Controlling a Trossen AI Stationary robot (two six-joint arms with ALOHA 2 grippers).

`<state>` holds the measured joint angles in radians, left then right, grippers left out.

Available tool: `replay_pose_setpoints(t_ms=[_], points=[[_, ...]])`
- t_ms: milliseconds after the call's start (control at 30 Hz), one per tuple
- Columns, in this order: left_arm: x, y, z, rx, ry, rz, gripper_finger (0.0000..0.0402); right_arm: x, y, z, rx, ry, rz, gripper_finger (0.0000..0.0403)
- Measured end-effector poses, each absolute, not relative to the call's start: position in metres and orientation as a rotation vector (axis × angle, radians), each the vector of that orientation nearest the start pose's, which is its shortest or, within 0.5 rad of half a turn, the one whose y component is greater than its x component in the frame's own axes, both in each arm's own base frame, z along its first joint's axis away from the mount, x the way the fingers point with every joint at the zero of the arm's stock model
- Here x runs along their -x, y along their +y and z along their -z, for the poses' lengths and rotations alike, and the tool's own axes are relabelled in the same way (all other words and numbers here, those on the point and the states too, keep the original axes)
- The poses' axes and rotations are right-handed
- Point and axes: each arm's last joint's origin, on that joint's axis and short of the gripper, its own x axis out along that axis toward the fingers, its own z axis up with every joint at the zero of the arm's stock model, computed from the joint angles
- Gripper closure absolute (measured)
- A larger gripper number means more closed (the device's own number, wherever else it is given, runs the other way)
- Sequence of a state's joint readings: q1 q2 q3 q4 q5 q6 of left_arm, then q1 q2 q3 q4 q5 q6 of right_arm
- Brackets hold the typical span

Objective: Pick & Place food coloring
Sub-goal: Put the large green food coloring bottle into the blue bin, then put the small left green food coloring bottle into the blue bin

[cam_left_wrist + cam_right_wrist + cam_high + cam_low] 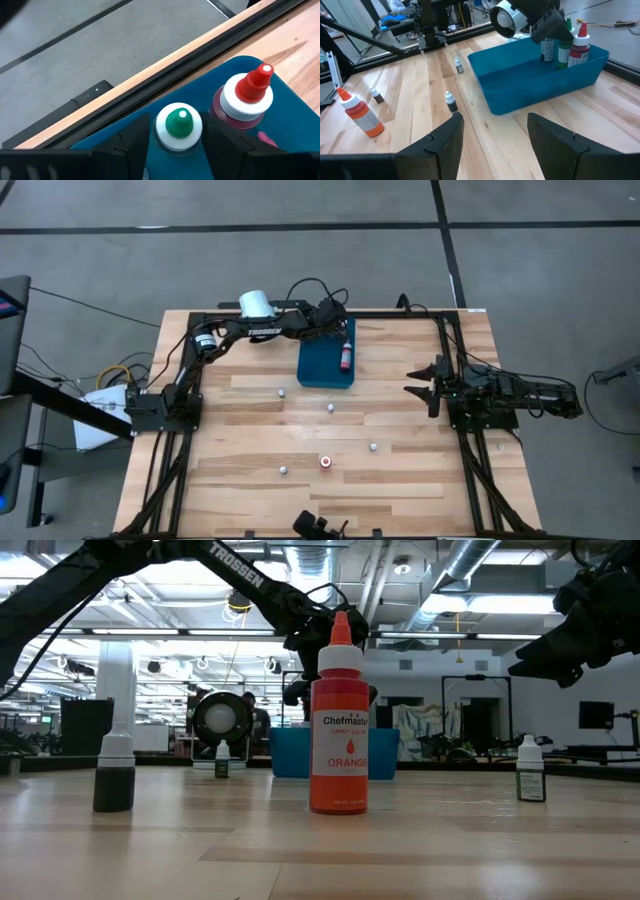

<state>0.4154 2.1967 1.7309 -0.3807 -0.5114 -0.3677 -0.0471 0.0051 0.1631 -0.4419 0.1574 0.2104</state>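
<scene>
The food coloring is scattered in small bottles. A green-topped bottle stands in the far right corner of the blue tray, next to a red-topped bottle. My left gripper straddles the green-topped bottle, and a thin gap shows beside its cap, so the jaws are open. An orange bottle stands near the front middle of the table. Several tiny bottles are scattered over the wood. My right gripper hovers open and empty at the right side, facing the tray.
A black metal frame runs along the table's back and side edges, close behind the tray. A white cylinder sits on the left arm near the back rail. Bare wood lies between the tray and the right gripper.
</scene>
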Motion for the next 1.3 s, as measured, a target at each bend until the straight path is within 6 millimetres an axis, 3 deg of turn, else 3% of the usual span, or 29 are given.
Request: replay_pose_setpoints(t_ms=[633, 1300], points=[[-0.435, 0.207, -0.192, 0.285, 0.713, -1.011, 0.016, -0.081, -0.008, -0.176, -0.193, 0.261, 0.232, 0.0196], [-0.437, 0.209, -0.224, 0.259, 0.735, -1.031, 0.0154, -0.081, -0.008, -0.176, -0.193, 0.261, 0.232, 0.0196]])
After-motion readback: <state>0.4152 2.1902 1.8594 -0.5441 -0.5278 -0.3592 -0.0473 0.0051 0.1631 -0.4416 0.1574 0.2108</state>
